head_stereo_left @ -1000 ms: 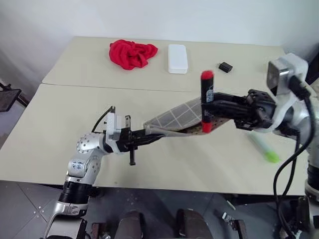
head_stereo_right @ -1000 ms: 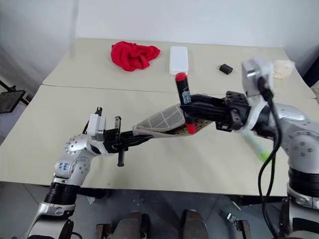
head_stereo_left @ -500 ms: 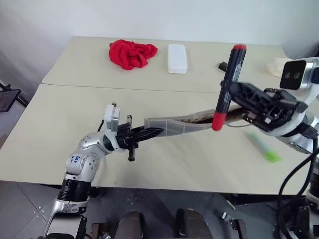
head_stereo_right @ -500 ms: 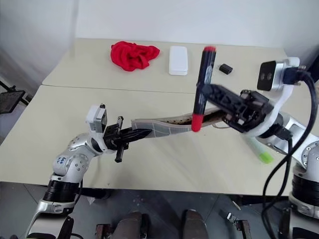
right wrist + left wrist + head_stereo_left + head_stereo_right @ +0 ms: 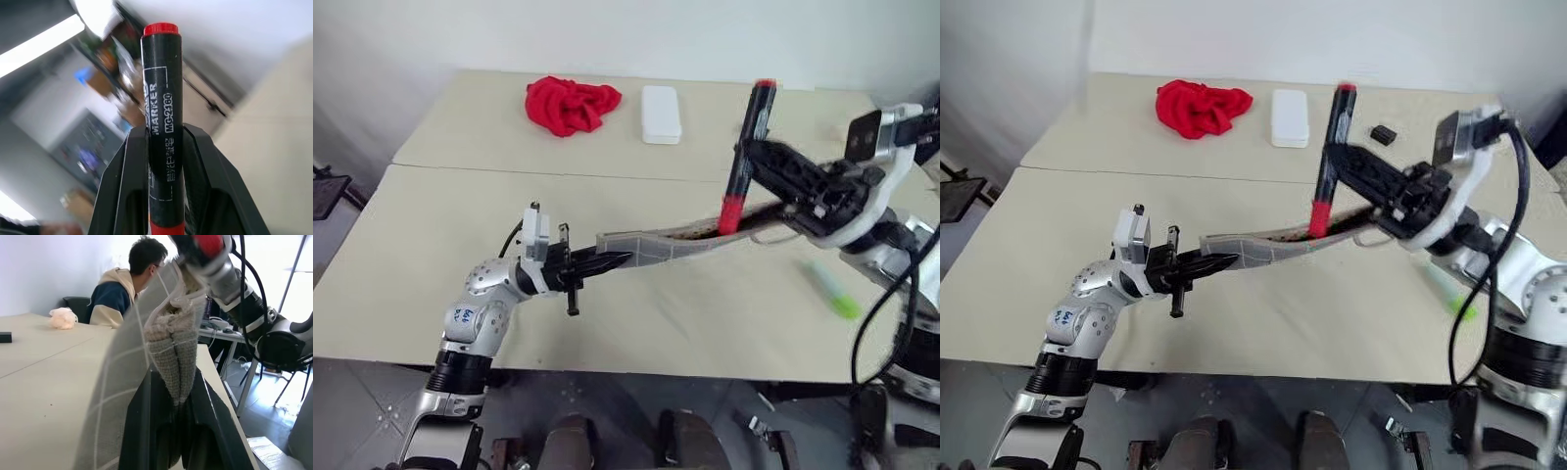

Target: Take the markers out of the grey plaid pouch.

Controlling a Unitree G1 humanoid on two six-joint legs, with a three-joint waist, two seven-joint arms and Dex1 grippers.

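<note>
**Marker number two is clear of the pouch**

Pouch first: the grey plaid pouch [image 5: 658, 242] hangs just over the table [image 5: 460, 274], pinched by one end in the left gripper [image 5: 607, 262], whose fingers are pressed tight together on the fabric. It stretches out toward the robot's right, open mouth and brownish lining at the far end, right under the other hand.

The right gripper [image 5: 752, 155] is pinching a dark-barrelled marker with red ends [image 5: 745, 157] about mid-barrel. Its long axis stands nearly upright, leaning a bit, and the lower red tip sits right at the pouch mouth; from where I stand I can't tell if it touches the fabric. So the right arm has this one, and my guess is the next move is just carrying it out to bare tabletop and laying it down.

The bright green marker [image 5: 833, 292] already lies on the table on the robot's right, near the front edge and below that right hand. That's the one thing I'd watch, so the red one doesn't land on top of it.

Other stuff is well out of the way at the back: a crumpled red cloth [image 5: 573, 104], a white hard case [image 5: 662, 115] beside it, and a small black block [image 5: 1383, 134] further right. A person sits beyond the table, as the left wrist view has it.
</note>
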